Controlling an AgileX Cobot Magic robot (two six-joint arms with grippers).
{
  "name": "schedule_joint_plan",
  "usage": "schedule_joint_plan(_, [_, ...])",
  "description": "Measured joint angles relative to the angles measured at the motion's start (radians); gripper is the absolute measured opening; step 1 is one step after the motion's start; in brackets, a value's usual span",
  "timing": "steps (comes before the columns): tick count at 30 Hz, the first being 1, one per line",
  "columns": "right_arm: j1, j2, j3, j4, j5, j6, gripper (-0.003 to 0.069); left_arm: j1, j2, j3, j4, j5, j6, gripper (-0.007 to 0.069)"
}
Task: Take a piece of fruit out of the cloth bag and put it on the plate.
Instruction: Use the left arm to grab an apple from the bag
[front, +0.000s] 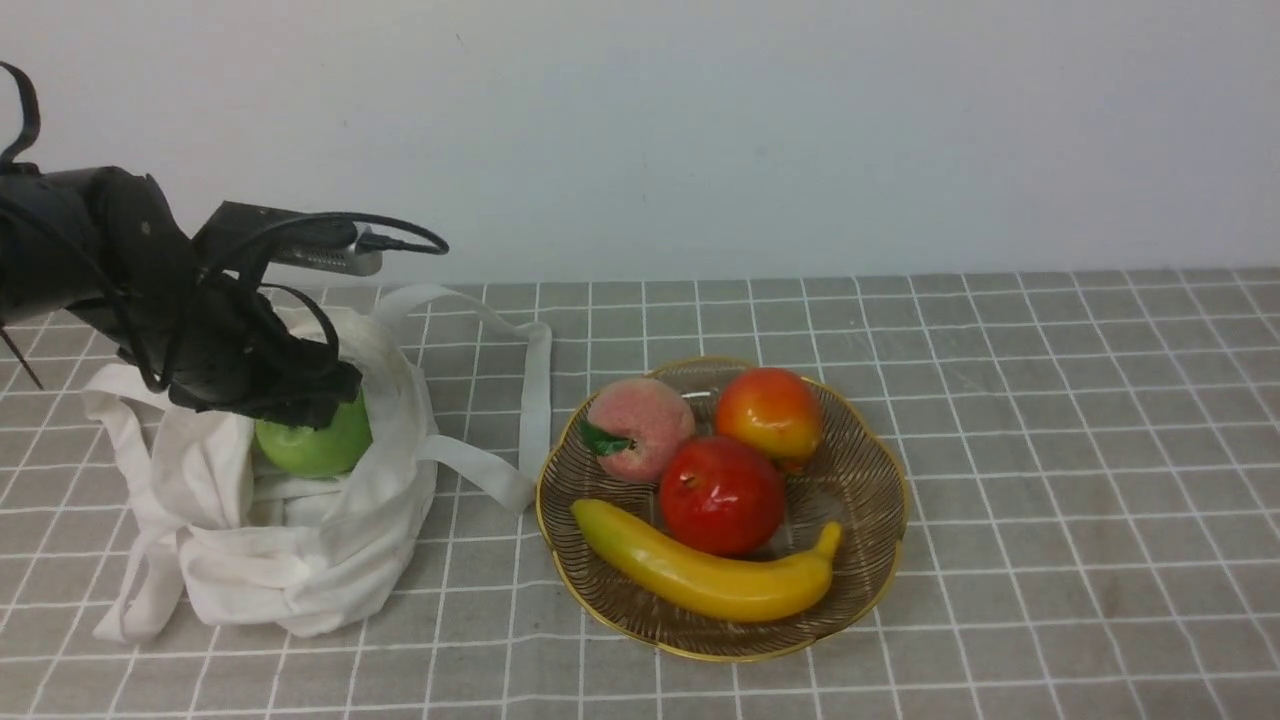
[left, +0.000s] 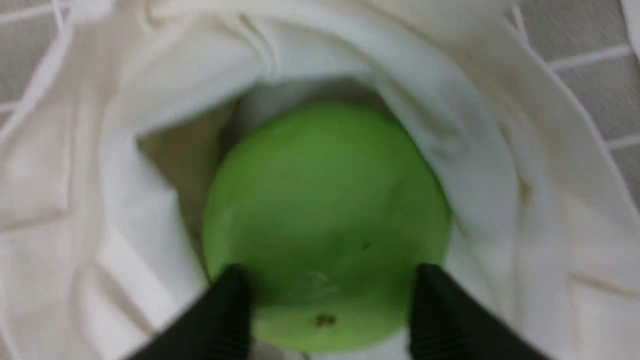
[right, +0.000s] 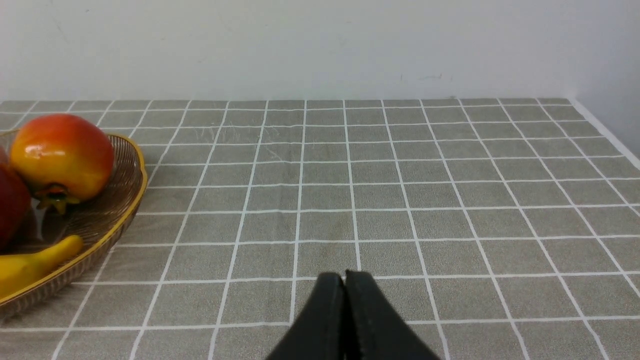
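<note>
From my station I see the cloth bag (front: 300, 560) slumped just to the left of the plate (front: 860, 480), one strap curling close to the plate's gold rim. The green apple (front: 318, 447) sits inside the bag's open mouth, left of the plate and not on it. My left gripper (left: 332, 305) is down in that opening. In its wrist view the black fingers (left: 227, 310) are still open at the near edge of the apple, not yet grasping it, though the picture is blurred. The plate holds a peach (front: 640, 425), a red apple (front: 722, 495), an orange-red fruit (front: 770, 412) and a banana (front: 700, 575). My right gripper (right: 345, 300) is clenched with nothing between its fingers, over the checked tablecloth (right: 400, 190) beside the plate.
</note>
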Motion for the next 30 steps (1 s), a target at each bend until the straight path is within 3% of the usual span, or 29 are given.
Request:
schedule_joint_plan(1, [0.0,0.0,0.0,0.0,0.0,0.0,-0.0018,0.0,-0.035,0.001,-0.002,0.017,0.001,0.0127])
schedule_joint_plan(2, [0.0,0.0,0.0,0.0,0.0,0.0,-0.0018,0.0,-0.065,0.001,-0.003,0.022,0.001,0.0071])
schedule_joint_plan(4, [0.0,0.0,0.0,0.0,0.0,0.0,-0.0018,0.0,-0.113,0.001,-0.006,0.035,0.001,0.0025])
schedule_joint_plan(9, [0.0,0.0,0.0,0.0,0.0,0.0,-0.0018,-0.002,-0.198,0.001,-0.011,0.043,0.001,-0.0008])
schedule_joint_plan(14, [0.0,0.0,0.0,0.0,0.0,0.0,-0.0018,-0.003,-0.187,0.001,0.012,0.043,0.005,0.0006])
schedule_joint_plan(18, [0.0,0.0,0.0,0.0,0.0,0.0,-0.0018,-0.003,-0.128,0.001,0.051,0.032,0.036,0.0088])
schedule_joint_plan(22, [0.0,0.0,0.0,0.0,0.0,0.0,-0.0018,-0.003,-0.06,0.001,0.064,-0.019,0.047,0.0242])
schedule_joint_plan(27, [0.0,0.0,0.0,0.0,0.0,0.0,-0.0018,-0.005,0.011,0.001,0.069,-0.117,0.051,0.051])
schedule_joint_plan(30, [0.0,0.0,0.0,0.0,0.0,0.0,-0.0018,-0.005,0.037,0.001,0.075,-0.14,0.051,0.0582])
